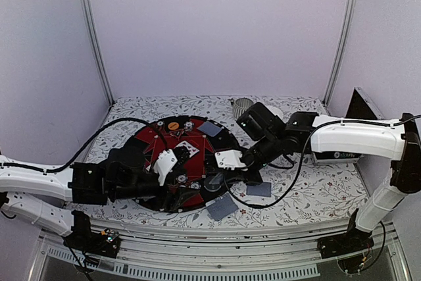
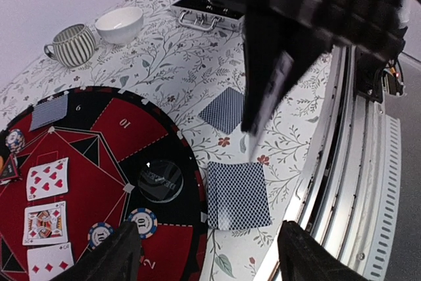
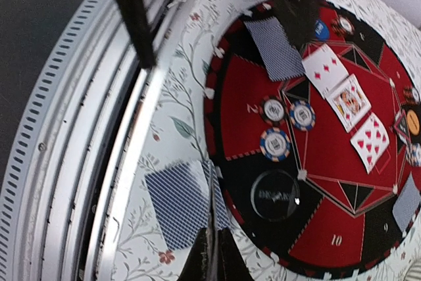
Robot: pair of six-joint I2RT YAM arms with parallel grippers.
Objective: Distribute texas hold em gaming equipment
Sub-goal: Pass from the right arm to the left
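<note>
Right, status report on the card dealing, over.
Left claw open, empty. Right claw shut on a card. Both crowd the mat's near edge.

The cards (image 2: 238, 195) carry blue crosshatched backs — mat (image 2: 118, 133) red-and-black, cloth (image 2: 191, 64) floral.

Three face-up cards (image 2: 45, 220) in a row on the mat (image 2: 118, 129), three chips (image 3: 275, 144) clustered beside. Face-down cards (image 2: 238, 195), blue-backed: two on the mat's rim, two on the cloth (image 2: 164, 70). One card (image 3: 211, 202) edge-on in the right gripper (image 3: 211, 238).

We record the left gripper (image 2: 210, 251) with fingers (image 2: 125, 255) spread wide over a face-down card (image 2: 238, 195) on the floral cloth (image 2: 171, 64), just beside the mat (image 2: 112, 136). The right gripper (image 2: 263, 106), overhead, pinches an edge-on card (image 2: 279, 80).
</note>
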